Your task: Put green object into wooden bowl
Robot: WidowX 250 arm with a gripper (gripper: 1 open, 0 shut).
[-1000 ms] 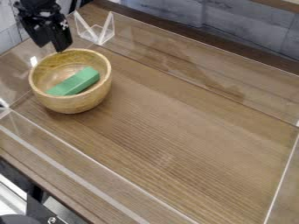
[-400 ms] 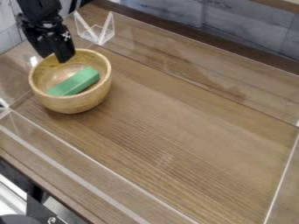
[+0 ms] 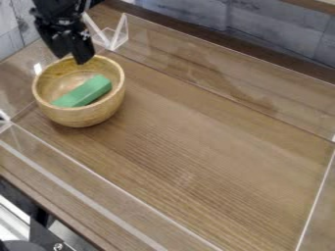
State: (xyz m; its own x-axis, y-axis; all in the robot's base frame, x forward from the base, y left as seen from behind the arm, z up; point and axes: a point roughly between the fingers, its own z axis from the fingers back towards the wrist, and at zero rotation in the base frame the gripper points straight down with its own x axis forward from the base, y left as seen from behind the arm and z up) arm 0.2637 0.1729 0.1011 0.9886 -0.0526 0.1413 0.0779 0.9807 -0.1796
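The green object (image 3: 81, 92), a small bright green bar, lies inside the wooden bowl (image 3: 108, 103), a round tan bowl at the left of the table. My black gripper (image 3: 69, 47) hangs just above the bowl's far rim, pointing down. Its fingers stand apart with nothing between them, so it is open. It is clear of the green bar.
A low clear plastic wall (image 3: 197, 82) fences the wooden tabletop on all sides. A clear plastic bracket (image 3: 116, 34) stands behind the bowl beside the gripper. A grey tiled wall (image 3: 262, 25) runs along the back.
The gripper has shifted slightly to the right along the bowl's far rim. The green object and bowl have stayed put.
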